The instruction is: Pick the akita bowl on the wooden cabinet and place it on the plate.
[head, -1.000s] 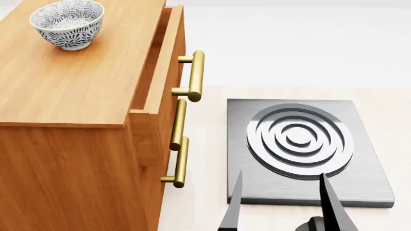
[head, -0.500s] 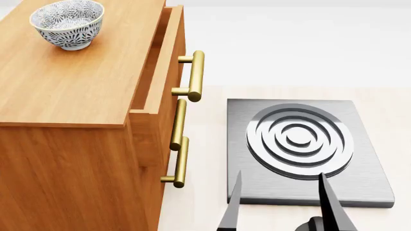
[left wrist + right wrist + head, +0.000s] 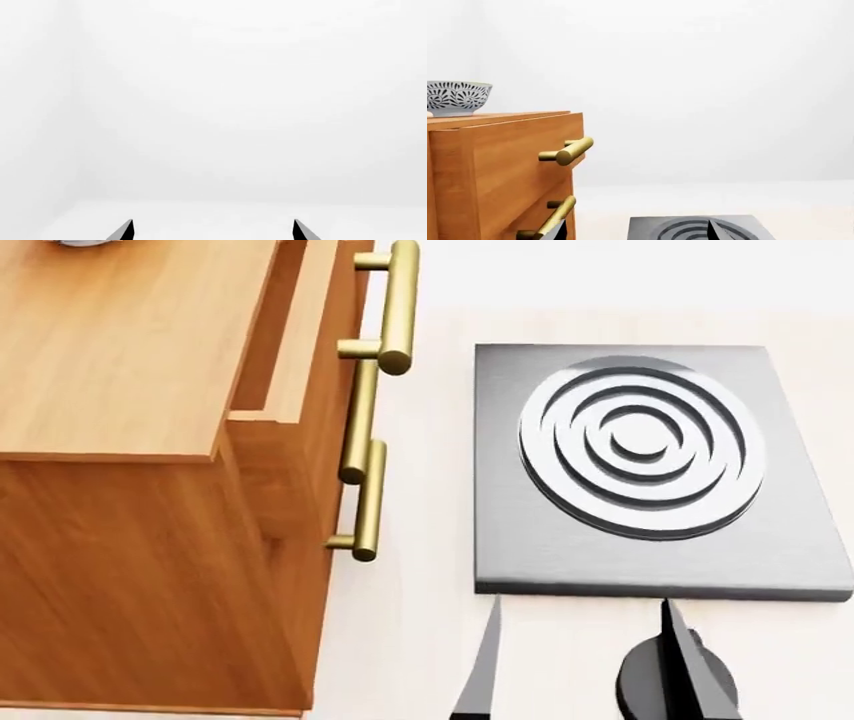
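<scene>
The right gripper [image 3: 577,665] hangs with fingers spread wide and empty before a grey stove plate [image 3: 534,540]; the left gripper [image 3: 212,231], likewise wide, faces blank white. Beyond, the akita bowl [image 3: 457,98] sits atop the wooden cabinet [image 3: 120,360], above its brass handles [image 3: 396,310]

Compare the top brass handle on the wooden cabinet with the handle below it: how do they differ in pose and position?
In the head view, the top brass handle juts farther out than the lower brass handle, because its drawer in the wooden cabinet is pulled partly open; the lower drawer looks shut. The top handle also appears thicker, being nearer the camera. Both are brass-coloured cylindrical bars on two posts.
</scene>
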### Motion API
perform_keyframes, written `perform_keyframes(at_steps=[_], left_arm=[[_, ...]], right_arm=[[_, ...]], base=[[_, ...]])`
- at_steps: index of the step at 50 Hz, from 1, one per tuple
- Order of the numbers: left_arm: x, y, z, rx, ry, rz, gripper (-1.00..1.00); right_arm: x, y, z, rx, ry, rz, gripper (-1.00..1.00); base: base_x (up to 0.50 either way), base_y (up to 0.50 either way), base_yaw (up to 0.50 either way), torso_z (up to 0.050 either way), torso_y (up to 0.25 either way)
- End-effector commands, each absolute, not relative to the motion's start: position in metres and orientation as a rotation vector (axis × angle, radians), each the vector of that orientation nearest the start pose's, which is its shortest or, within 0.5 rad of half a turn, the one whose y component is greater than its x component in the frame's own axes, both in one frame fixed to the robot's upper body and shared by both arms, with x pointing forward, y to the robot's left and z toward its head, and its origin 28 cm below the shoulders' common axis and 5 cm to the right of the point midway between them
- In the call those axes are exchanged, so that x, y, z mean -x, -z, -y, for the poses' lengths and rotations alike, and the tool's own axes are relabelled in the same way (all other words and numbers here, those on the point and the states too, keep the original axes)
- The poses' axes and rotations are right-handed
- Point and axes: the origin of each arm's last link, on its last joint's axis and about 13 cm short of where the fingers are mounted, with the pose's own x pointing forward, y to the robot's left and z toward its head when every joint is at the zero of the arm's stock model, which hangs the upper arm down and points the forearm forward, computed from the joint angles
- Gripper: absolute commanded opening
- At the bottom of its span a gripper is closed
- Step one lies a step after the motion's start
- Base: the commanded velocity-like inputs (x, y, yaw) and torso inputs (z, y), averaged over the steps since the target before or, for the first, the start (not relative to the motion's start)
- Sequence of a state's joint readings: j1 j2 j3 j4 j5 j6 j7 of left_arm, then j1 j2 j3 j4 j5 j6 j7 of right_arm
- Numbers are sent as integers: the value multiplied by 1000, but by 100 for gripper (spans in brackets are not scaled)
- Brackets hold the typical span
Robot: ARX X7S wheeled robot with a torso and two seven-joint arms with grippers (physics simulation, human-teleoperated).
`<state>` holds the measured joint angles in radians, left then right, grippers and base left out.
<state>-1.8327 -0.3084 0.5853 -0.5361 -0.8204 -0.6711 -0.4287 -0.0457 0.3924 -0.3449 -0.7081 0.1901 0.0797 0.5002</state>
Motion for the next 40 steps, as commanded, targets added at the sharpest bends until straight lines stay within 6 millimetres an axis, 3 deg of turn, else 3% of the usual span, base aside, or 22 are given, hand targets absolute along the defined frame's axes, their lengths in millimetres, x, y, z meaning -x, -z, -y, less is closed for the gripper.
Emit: perform_keyframes(at_steps=[1,16,23,26,28,30,32,37,40], left_arm=[[-348,-462,-217,2,-55,420,100],[-350,-467,-217,4,-94,381,100],[-358,-471,-218,-25,-157,272,100],[-361,-475,-220,5,-233,149,100],[-361,-480,-221,50,-249,158,100],[-360,-481,-221,67,-190,112,100],[-358,-486,-224,208,-94,76,100],[-355,-493,-226,215,-75,42,100],[-353,-496,-227,317,-1,1,100]], right_arm=[[-166,-130,82,-34,-23,454,100],[-166,-131,82,-35,-23,455,100],[-166,-130,82,-37,-26,453,100],[-166,-130,82,-36,-25,452,100],[-166,-130,82,-37,-26,452,100],[-166,-130,82,-39,-26,452,100],[-166,-130,82,-41,-25,453,100],[-166,-130,82,-43,-26,452,100],[-166,-130,82,-40,-25,452,100]], base=[[0,0,0,0,-62],[0,0,0,0,0],[0,0,0,0,0],[0,0,0,0,0],[0,0,0,0,0],[0,0,0,0,0],[0,0,0,0,0],[0,0,0,0,0],[0,0,0,0,0]])
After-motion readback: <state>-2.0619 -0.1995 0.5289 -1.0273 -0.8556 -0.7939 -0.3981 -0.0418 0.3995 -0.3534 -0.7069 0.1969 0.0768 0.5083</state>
